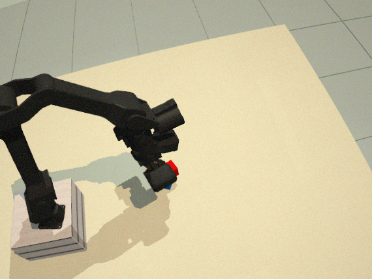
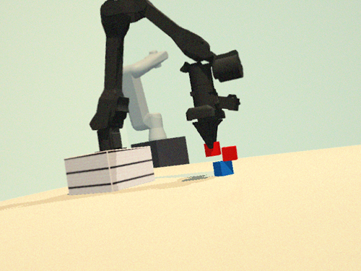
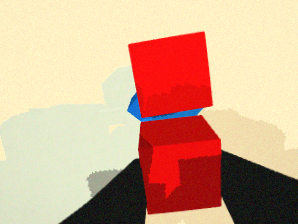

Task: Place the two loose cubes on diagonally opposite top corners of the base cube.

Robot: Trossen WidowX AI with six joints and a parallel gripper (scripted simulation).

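One black six-jointed arm [image 1: 78,96] [image 2: 113,60], mounted on a pale block with dark horizontal stripes [image 1: 42,239] [image 2: 89,177], its upper links arched and its wrist pointing down. One gripper [image 1: 160,176] [image 2: 210,146] [image 3: 178,162], at the end of that arm, fingers clamped on a red cube; in the wrist view a dark finger stands at each side of it. One red cube, held [image 2: 207,151] [image 3: 187,180], raised off the table, near the upper part of the stack and, from the exterior, a little to the left of the other red cube; whether its underside meets anything I cannot tell. One red cube, second of its kind, unheld [image 1: 171,167] [image 2: 229,153] [image 3: 172,72], seated on top of the blue cube and set off to one side, overhanging it. One blue base cube [image 1: 168,187] [image 2: 223,168] [image 3: 134,107], standing on the table, mostly covered from above by the gripper and, in the wrist view, by the upper red cube. One tabletop [image 1: 261,130] [image 2: 217,231] [image 3: 250,50], pale yellow, with shadows of the arm lying across it. One pale grey arm [image 2: 137,99], in the background behind the black one, with a dark box [image 2: 171,151] at its foot. One tiled floor [image 1: 104,29], grey-green, past the table's edge.
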